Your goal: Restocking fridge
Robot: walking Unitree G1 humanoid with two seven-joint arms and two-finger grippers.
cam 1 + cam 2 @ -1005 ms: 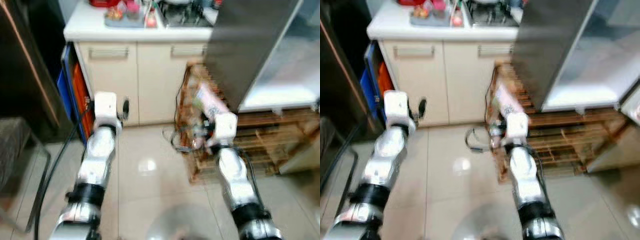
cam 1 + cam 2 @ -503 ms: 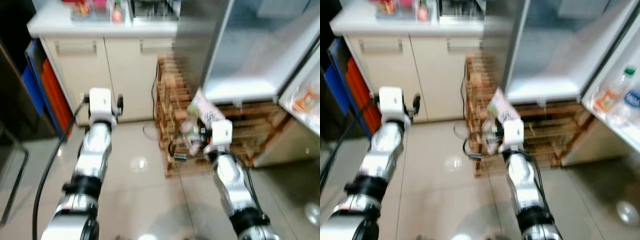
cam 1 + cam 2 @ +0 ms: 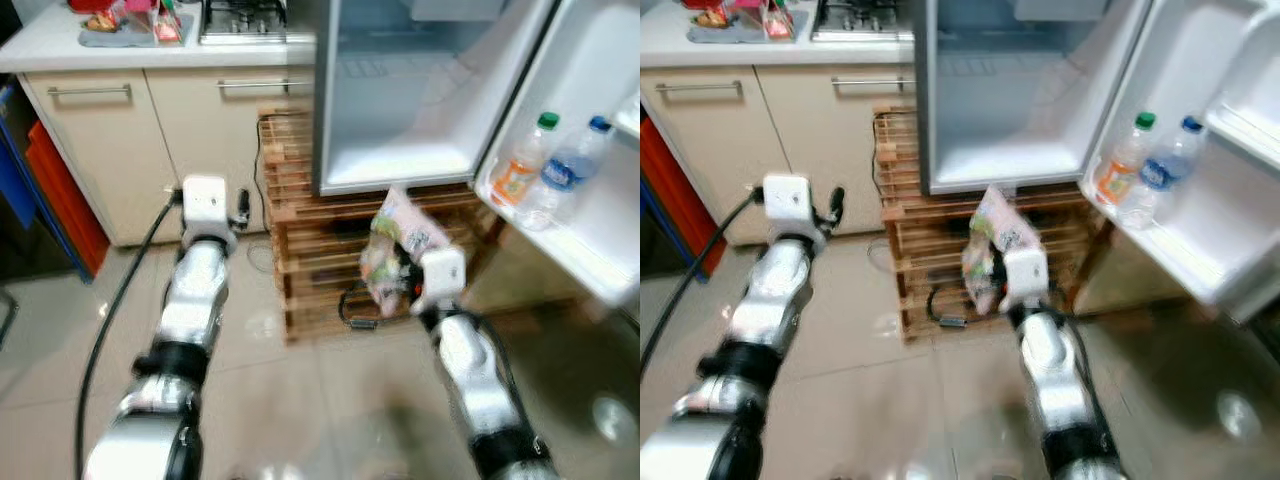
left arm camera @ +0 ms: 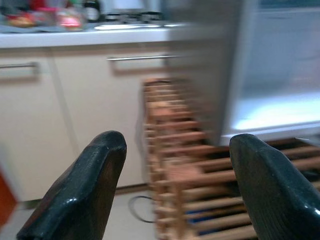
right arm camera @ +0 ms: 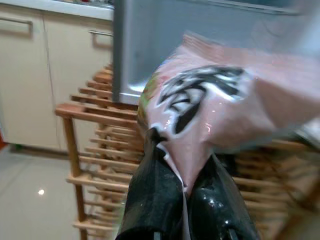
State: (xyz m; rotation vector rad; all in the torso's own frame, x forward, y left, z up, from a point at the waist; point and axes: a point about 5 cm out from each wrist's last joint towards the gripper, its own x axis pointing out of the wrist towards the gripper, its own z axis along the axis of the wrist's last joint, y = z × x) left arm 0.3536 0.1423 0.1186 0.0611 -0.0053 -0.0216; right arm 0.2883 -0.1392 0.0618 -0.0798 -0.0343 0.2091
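My right gripper [image 5: 185, 192] is shut on a pink plastic food bag [image 5: 210, 115] with black print, held up in front of the wooden pallet. From the head the bag [image 3: 395, 245] sits just below the open fridge [image 3: 400, 100], whose lower compartment looks bare. Two bottles [image 3: 545, 170] stand in the fridge door shelf at the right. My left gripper [image 4: 172, 185] is open with nothing between its fingers, raised in front of the cabinet [image 3: 150, 130].
The fridge stands on a wooden pallet [image 3: 310, 240] with a black cable [image 3: 355, 305] hanging from my right arm in front. A white counter [image 3: 130, 40] holds a tray of items and a gas hob [image 3: 240, 20]. Glossy tiled floor [image 3: 280, 400] lies ahead. A black hose [image 3: 110, 320] trails along my left arm.
The camera has swung to the right, bringing the open fridge and its door shelf into view. My right gripper still holds the bag; both arms keep their pose.
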